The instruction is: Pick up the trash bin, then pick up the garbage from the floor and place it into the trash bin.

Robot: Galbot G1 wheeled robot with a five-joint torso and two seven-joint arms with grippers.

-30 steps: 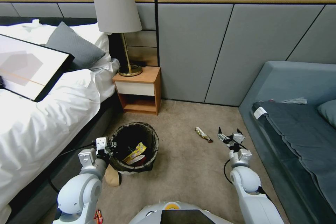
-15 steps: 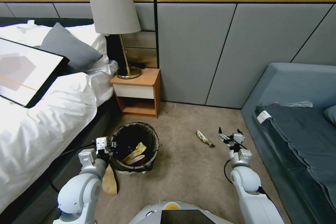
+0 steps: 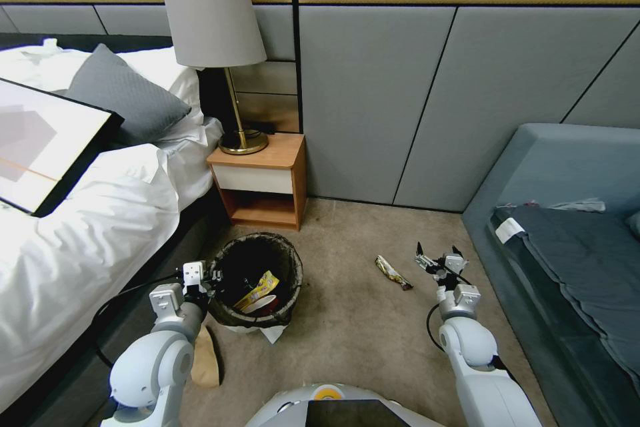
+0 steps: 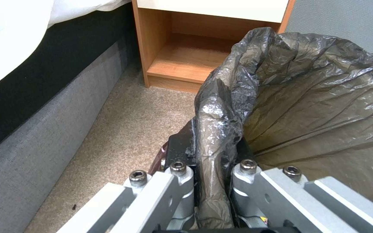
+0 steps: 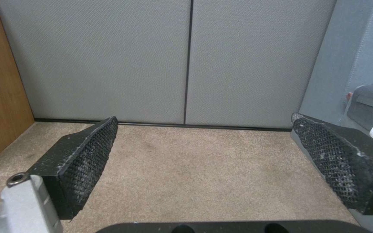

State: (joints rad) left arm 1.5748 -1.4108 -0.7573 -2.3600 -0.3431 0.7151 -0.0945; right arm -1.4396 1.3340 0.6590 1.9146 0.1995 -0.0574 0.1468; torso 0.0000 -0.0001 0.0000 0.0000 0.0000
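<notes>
- The left gripper (image 3: 212, 278) pinches the bag-lined rim of the trash bin (image 3: 288, 260), which sits beside the bed (image 3: 80, 233).
- The right gripper (image 3: 437, 255) is spread wide and empty, above the carpet (image 3: 347, 327).
- A shiny gold-and-silver snack wrapper (image 3: 393, 273) lies just left of it.

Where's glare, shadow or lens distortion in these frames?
Head view: wide-angle bending of the wall panels, bed sheets blown out, trash bin interior dark. Left wrist view: sheen on the bag, left gripper close. Right wrist view: even light, right gripper sharp.
</notes>
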